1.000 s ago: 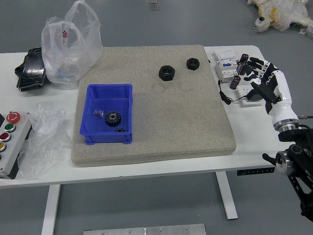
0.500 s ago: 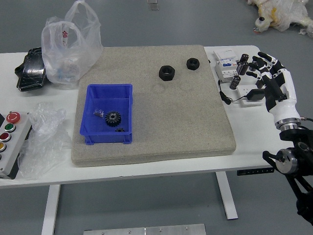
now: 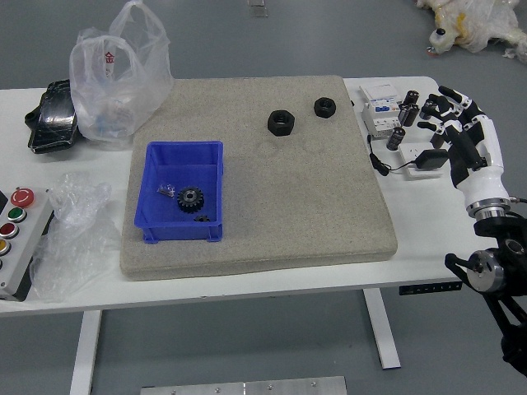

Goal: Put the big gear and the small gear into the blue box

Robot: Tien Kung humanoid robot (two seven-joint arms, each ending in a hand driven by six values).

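Note:
My right hand (image 3: 449, 118) is over the table's right side, to the right of the beige mat, with its fingers spread and holding nothing. The blue box (image 3: 179, 230) stands on the left part of the mat. Inside it lie a big black gear (image 3: 190, 198) and, just below that, a small dark gear (image 3: 202, 218) close to the box's near wall. The left hand does not show.
Two black nuts (image 3: 281, 123) sit on the beige mat (image 3: 305, 214). White devices with a cable (image 3: 383, 118) and black cylinders (image 3: 395, 138) stand near the right hand. Plastic bags (image 3: 119, 82), a black packet (image 3: 55, 123) and a button panel (image 3: 23, 234) occupy the left.
My right hand has shifted slightly to the right, away from the mat, its fingers changing pose a little. The gears and the box have stayed put.

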